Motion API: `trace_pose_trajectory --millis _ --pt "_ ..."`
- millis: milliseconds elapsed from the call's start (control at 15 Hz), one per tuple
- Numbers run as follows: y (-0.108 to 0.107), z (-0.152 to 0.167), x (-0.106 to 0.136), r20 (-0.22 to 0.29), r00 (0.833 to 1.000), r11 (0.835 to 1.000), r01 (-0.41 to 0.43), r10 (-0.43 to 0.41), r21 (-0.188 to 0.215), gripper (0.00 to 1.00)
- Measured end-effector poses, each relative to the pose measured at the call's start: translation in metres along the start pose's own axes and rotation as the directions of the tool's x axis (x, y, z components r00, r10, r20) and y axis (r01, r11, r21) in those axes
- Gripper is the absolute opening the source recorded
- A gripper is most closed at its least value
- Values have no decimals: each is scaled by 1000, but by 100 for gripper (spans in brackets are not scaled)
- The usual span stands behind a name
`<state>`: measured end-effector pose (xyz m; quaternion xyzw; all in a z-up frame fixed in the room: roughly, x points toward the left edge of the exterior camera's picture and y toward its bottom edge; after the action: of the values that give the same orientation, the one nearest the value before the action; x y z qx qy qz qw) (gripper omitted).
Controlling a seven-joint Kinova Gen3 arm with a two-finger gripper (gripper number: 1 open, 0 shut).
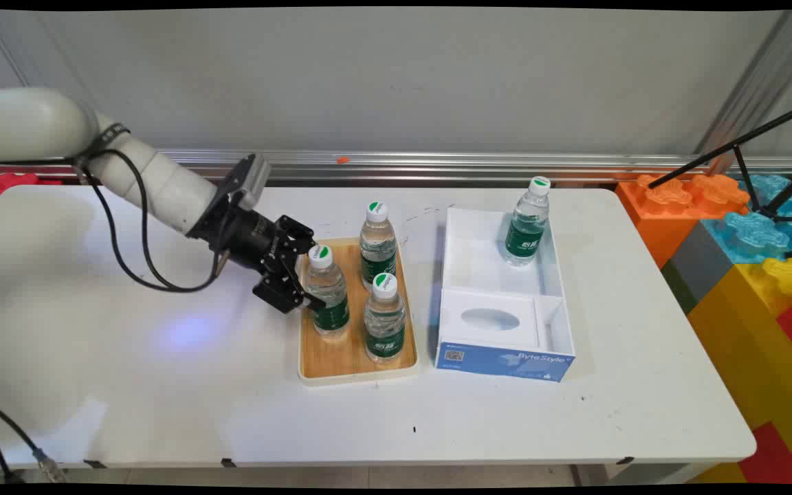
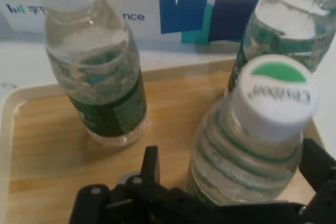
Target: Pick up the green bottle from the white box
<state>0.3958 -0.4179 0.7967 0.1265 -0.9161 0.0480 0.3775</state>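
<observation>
My gripper reaches in from the left over a wooden tray that holds three clear water bottles with green labels and white caps. It stands open around the leftmost bottle, one finger on each side. In the hand view this bottle stands between the fingers of the gripper, close to the right finger and with a gap at the left one. The other two bottles stand just beyond it on the tray.
A white open box with a blue front stands right of the tray, with a fourth bottle upright in its far end. Large coloured blocks and a black tripod stand off the table's right edge.
</observation>
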Motion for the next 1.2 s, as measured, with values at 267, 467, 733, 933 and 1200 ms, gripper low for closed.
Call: trace_pose_trajectory --millis 267,467,733,933,1200 --pt "-5 -32 21 -10 999 998 34 -35 -57 100" --pt "-20 -54 44 -41 998 997 40 -42 -69 100" --pt "-60 -70 81 -79 997 999 0 -3 -34 100" --pt "-90 -69 100 -86 996 999 -37 35 -21 100" --pt "-133 -57 120 -84 991 994 -103 99 -37 100"
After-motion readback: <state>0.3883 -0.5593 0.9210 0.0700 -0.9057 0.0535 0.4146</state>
